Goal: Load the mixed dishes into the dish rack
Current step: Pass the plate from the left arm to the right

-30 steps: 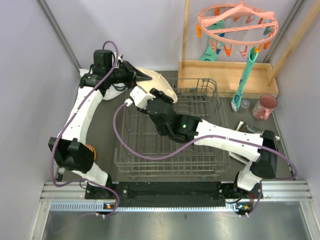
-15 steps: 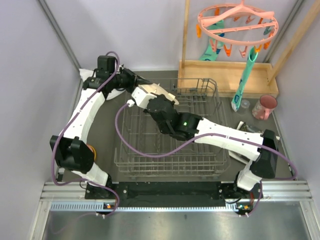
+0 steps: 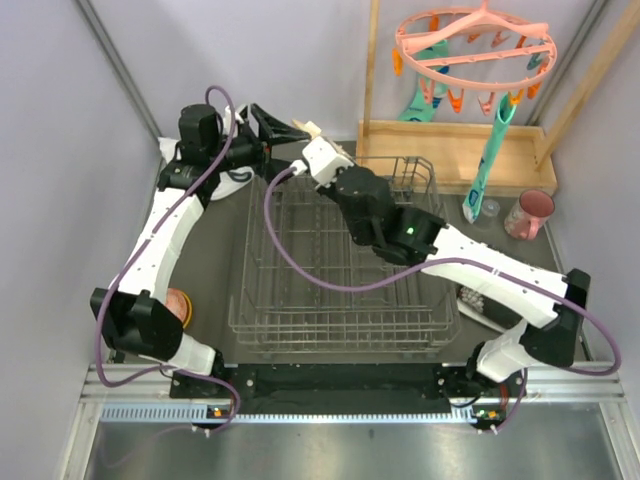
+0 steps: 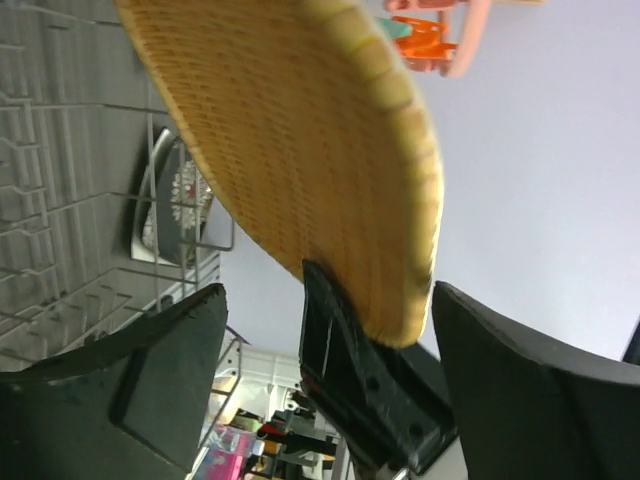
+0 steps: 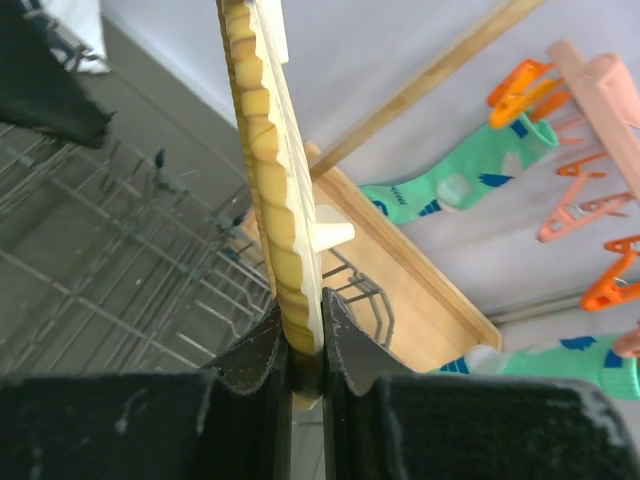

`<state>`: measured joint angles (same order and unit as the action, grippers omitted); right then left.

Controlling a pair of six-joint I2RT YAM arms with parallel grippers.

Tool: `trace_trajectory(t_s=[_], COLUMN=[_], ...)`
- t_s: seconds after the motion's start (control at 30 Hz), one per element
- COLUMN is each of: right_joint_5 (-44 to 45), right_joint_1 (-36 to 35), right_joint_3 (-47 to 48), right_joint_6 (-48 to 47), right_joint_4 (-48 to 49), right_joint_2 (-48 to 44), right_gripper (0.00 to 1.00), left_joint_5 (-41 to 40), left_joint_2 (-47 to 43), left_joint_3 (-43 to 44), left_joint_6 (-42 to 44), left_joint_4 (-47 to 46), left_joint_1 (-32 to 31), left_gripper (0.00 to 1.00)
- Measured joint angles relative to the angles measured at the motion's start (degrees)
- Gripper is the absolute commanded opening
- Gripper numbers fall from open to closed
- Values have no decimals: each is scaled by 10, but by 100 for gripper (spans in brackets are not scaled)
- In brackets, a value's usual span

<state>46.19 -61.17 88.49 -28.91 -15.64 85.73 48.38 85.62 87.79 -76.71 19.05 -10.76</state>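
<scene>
The yellow wooden plate (image 5: pixel 262 170) stands on edge above the dish rack's (image 3: pixel 340 262) back left corner, and my right gripper (image 5: pixel 305 335) is shut on its lower rim. From above, the plate (image 3: pixel 298 128) shows only as a thin strip at the right gripper (image 3: pixel 308 140). My left gripper (image 4: pixel 328 292) is open, its fingers (image 4: pixel 170 370) on either side of the plate's corner (image 4: pixel 300 150) without touching it. Beyond the rack wires lies the black floral plate (image 4: pixel 178 195). A pink cup (image 3: pixel 530 213) and a small clear glass (image 3: pixel 489 208) stand at the right. An orange bowl (image 3: pixel 180 303) peeks out behind the left arm.
A light wooden tray (image 3: pixel 450 155) lies behind the rack, with a pink peg hanger (image 3: pixel 475 45) and teal socks (image 3: pixel 490 150) above it. A white cloth (image 3: pixel 232 178) lies at the back left. Grey walls close in on both sides.
My left gripper has opened and let go of the plate. The right gripper shut on its rim, then swung up and back, turning the plate on edge.
</scene>
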Motion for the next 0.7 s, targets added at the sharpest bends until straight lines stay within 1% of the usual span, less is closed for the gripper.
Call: trace_trajectory(t_s=[0.03,0.07,0.2,0.3,0.47,0.6,0.7], right_joint_5=[2,3,7,-6,-104,-186,-279], right_joint_1=[5,11,31,50,133,191,227], right_joint_3=[0,0,-18,-33,-53,-67,-68], right_joint_6=[0,0,0,13,82,122,148], right_joint_4=[2,2,10,2,-40,-61,-66], right_joint_2=[-7,-14,-40,-54,-88,-122,-139], right_gripper=[0,0,0,0,0,0,0], left_joint_5=[5,9,23,33,42,51,59], left_joint_2=[-3,-4,-4,-5,-21,-42,-54], left_joint_3=[-1,-2,-3,-3,-13,-30,-45], left_joint_6=[-7,-14,-52,-77,-101,-104,-104], left_joint_4=[-10,-22,-70,-110,-150,-165,-170], left_joint_1=[0,1,11,35,82,102,109], left_gripper=[91,98,98,98,98,98,98])
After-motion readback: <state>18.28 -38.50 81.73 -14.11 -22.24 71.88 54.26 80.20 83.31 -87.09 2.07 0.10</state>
